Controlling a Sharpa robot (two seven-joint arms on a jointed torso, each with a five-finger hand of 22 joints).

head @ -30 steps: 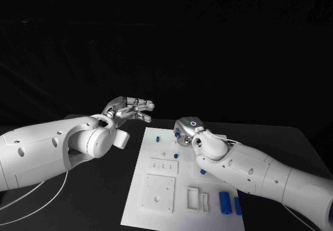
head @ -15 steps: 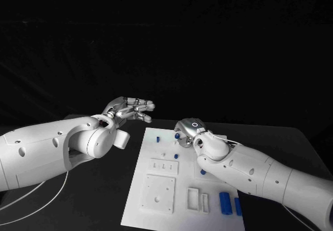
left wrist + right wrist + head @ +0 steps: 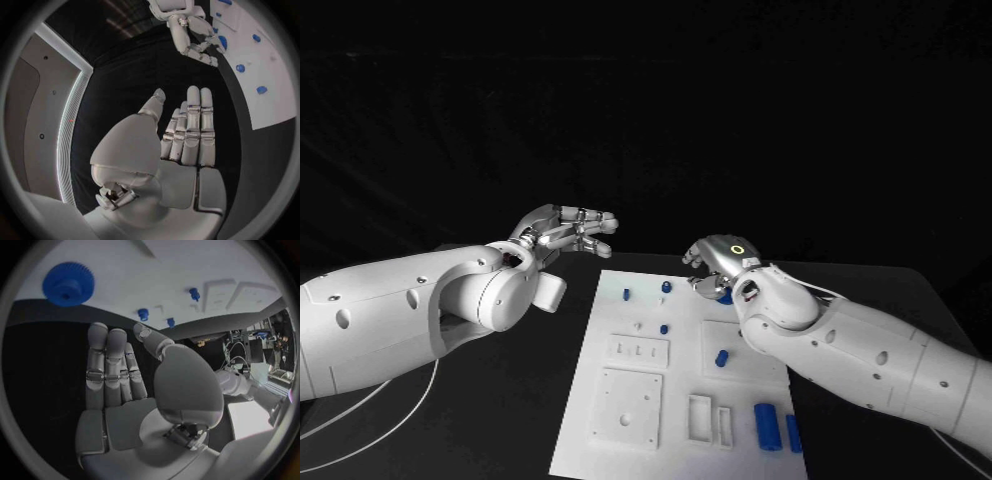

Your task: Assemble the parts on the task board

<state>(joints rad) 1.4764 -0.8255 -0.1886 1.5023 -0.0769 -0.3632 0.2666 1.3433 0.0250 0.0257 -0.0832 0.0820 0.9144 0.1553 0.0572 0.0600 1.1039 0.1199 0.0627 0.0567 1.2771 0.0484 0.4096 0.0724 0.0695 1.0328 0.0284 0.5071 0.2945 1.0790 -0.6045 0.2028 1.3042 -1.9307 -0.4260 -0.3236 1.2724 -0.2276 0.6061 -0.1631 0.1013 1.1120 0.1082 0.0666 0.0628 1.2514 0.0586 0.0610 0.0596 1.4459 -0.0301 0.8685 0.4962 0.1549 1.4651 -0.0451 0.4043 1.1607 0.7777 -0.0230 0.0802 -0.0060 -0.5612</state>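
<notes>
The white task board [image 3: 678,372] lies in the middle of the black table. Small blue pegs [image 3: 626,294] [image 3: 664,328] [image 3: 721,357] stand on it, and two larger blue cylinders [image 3: 766,423] lie near its front right corner. My right hand [image 3: 718,262] hovers over the board's far right edge, fingers straight and holding nothing [image 3: 112,370]. Under its palm a blue gear [image 3: 68,284] lies on the board. My left hand [image 3: 567,232] is raised off the board's far left corner, open and holding nothing [image 3: 187,130].
White raised blocks [image 3: 632,400] [image 3: 642,348] and two narrow slots [image 3: 708,415] occupy the board's near half. A thin white cable [image 3: 387,400] trails under my left arm. Black table surrounds the board on all sides.
My right hand has moved to the right along the board's far edge, uncovering a small blue peg there. My left hand has hardly moved.
</notes>
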